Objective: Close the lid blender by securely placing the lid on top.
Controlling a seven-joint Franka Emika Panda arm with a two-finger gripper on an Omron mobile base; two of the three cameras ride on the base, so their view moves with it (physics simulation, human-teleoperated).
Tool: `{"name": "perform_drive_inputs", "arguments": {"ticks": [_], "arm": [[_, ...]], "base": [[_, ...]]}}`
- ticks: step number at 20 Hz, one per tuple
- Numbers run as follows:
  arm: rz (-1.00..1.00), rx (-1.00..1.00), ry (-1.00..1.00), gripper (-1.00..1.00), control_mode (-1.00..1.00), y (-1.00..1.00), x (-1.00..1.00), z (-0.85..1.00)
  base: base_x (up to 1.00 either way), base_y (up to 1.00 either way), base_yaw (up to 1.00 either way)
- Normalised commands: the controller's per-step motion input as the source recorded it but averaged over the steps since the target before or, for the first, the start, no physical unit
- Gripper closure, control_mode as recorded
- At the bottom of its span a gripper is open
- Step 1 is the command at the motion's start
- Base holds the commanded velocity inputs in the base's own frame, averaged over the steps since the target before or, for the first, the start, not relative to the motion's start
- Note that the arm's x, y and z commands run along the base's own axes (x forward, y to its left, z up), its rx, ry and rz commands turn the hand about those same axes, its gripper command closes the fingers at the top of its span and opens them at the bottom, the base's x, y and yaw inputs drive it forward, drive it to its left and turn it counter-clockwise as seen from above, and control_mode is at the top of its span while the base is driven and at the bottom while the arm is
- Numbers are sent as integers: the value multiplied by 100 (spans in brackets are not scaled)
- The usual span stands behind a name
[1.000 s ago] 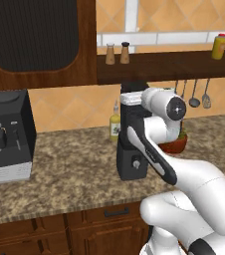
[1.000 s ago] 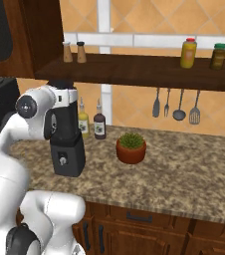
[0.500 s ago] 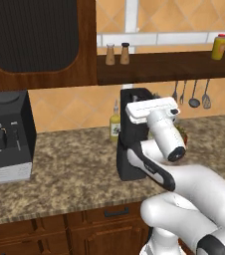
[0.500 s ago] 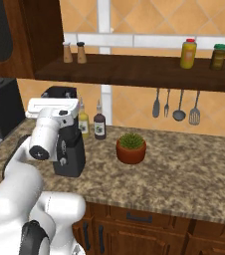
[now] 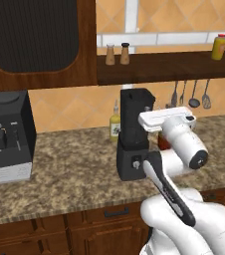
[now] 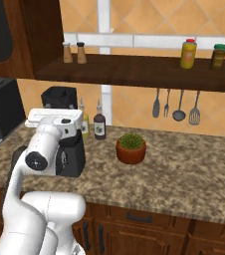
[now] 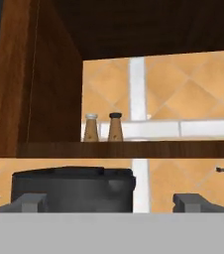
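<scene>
The blender (image 5: 134, 137) stands upright on the granite worktop (image 5: 64, 169), its long axis vertical: a dark jar widening upward on a dark grey boxy base with a small knob on the near face. It sits around the middle of the worktop's depth, just in front of a yellowish bottle (image 5: 114, 122) by the tiled wall. The lid (image 7: 72, 173) lies flat across the jar's rim, level, its broad faces up and down.

The gripper (image 7: 111, 202) is at the height of the jar's top, just near and right of it in the left base view. In the hand view the jaws stand wide apart, with one finger tip (image 7: 27, 202) low at the left and the other low at the right. They hold nothing. The lid and jar top lie beyond the finger tips, toward the left tip rather than centred in the gap, and apart from both.

Left of the blender, well apart, a black-and-silver coffee machine (image 5: 5, 134) stands on the worktop. To the right a potted plant (image 6: 131, 148) sits near it. On the wooden shelf (image 6: 134, 74) above are two shakers (image 6: 72, 52).
</scene>
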Motion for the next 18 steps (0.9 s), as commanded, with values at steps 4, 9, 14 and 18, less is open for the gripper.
{"name": "perform_drive_inputs", "arguments": {"ticks": [4, 9, 14, 18], "arm": [[0, -5, 63, -100, -100, -46, -100, 4], [0, -1, 52, -100, -100, -50, -100, 0], [-1, 3, 7, -100, -100, -65, -72, 0], [3, 1, 0, -100, -100, -47, -23, 0]], "base": [[0, 0, 0], [0, 0, 0], [0, 0, 0], [0, 0, 0]]}}
